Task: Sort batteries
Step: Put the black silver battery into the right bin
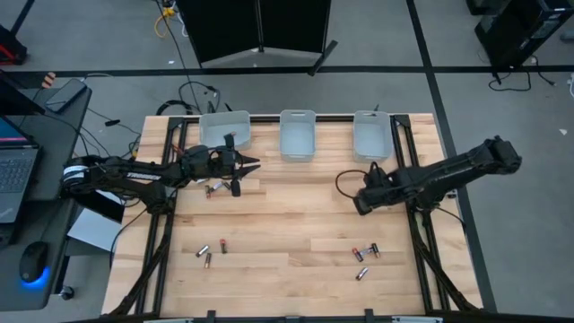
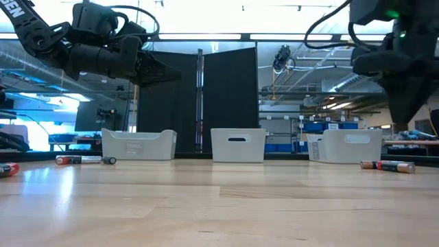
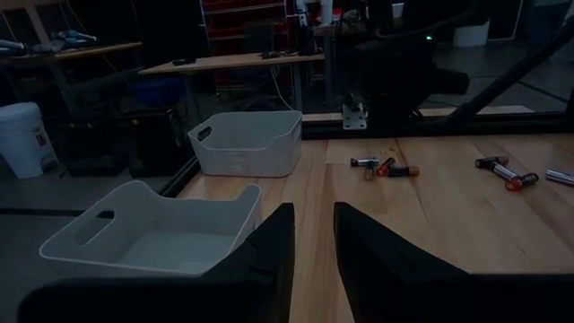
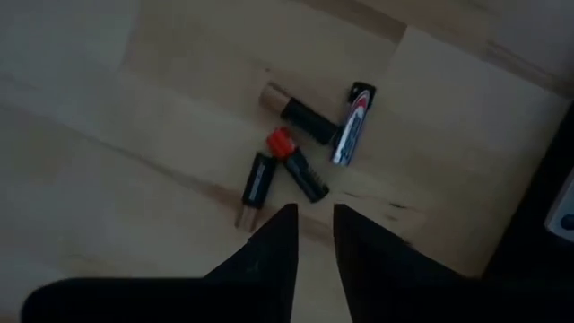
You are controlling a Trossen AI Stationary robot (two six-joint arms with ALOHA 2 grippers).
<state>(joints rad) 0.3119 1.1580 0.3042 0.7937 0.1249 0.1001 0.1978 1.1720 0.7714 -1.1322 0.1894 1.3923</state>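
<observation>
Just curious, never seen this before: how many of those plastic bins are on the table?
3, in a row along the table's far edge: left bin, middle bin, right bin. None seems hidden.

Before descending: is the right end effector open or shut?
Open: the right end effector shows a clear gap between its fingers, nothing in it, batteries lying beyond.
</observation>
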